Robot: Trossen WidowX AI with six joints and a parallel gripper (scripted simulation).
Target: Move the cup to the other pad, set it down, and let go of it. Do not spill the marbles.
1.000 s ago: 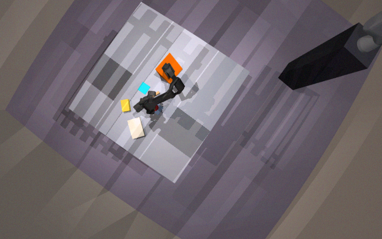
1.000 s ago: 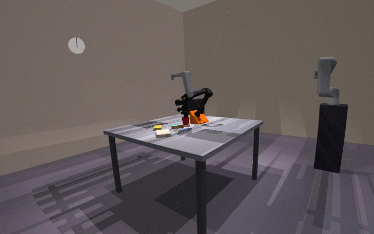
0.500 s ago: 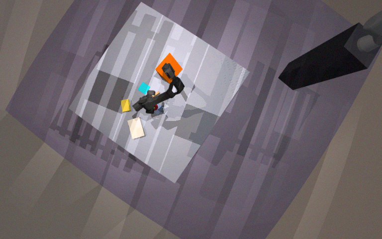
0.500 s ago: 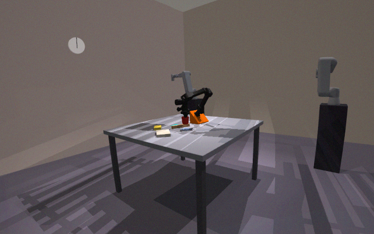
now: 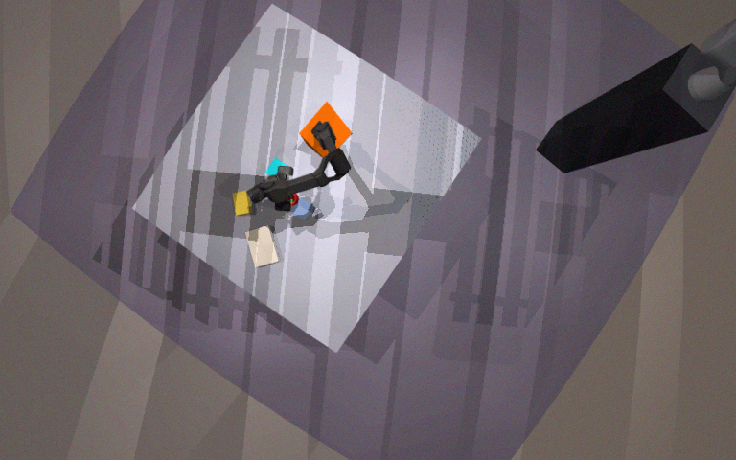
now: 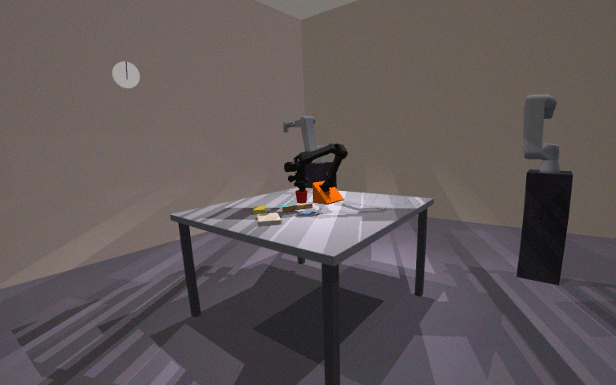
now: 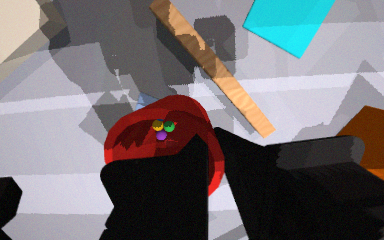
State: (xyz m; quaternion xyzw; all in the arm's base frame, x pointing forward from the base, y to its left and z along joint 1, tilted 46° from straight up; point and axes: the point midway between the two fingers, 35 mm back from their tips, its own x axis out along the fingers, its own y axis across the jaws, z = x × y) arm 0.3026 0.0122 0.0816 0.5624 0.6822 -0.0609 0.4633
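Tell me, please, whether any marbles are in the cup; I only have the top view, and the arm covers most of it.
Observer: Yes. The wrist view shows three marbles, yellow, green and purple, clustered inside the red cup.
Operator: Thank you. Is the gripper actually gripping it?
Observer: Yes. The gripper is shut on the cup's near wall, which sits between the two fingers.
Operator: And is the cup upright?
Observer: In the exterior view it hangs upright under the gripper, beside the orange wedge.
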